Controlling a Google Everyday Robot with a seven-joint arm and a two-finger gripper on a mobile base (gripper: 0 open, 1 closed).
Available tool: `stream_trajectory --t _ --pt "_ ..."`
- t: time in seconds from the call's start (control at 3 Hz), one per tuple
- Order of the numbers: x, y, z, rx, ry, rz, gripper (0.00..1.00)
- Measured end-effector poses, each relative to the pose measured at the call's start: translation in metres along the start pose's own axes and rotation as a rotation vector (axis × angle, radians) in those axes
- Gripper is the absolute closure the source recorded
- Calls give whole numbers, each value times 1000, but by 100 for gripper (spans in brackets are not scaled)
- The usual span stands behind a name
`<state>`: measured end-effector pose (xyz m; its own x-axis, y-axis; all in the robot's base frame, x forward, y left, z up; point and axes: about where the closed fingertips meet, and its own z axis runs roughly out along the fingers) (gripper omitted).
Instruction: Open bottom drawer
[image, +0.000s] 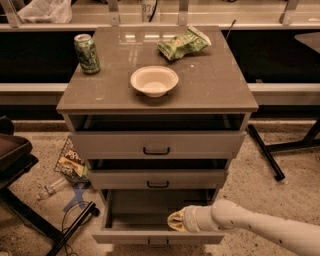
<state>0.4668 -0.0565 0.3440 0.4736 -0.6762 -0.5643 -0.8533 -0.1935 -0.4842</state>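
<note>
My gripper (176, 220) sits inside the bottom drawer (125, 236), low on its right side, just behind the front panel; it is shut, but I cannot tell whether it has hold of anything; the white arm (260, 229) comes in from the lower right edge and crosses the drawer's right front corner. The bottom drawer stands pulled well out of the cabinet (100, 97); its handle (158, 243) lies almost at the lower edge of the view.

There are three drawers in all, each out some way; the top drawer (115, 145) and the middle drawer (120, 179) are out less far than the lowest.

For moving, there is floor to the right of the cabinet, bounded by a black bar (265, 152) lying slantwise; the left is tighter, with a dark seat (15, 160), one wrapper (70, 162), one bottle (50, 189) and a blue tape cross (77, 196).

On top stand one green can (86, 53) near the left rear corner, one white bowl (154, 80) mid-front and one green bag (182, 45) at the right rear, all apart.

I cannot read the can or bag labels; a tag (147, 7) behind the cabinet may read "87".
</note>
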Motion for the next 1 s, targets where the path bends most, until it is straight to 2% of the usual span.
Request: stream_trajectory --t 0.33,1.0 --pt "27 -11 31 -39 62 14 100" --pt "74 -3 84 -100 138 82 100"
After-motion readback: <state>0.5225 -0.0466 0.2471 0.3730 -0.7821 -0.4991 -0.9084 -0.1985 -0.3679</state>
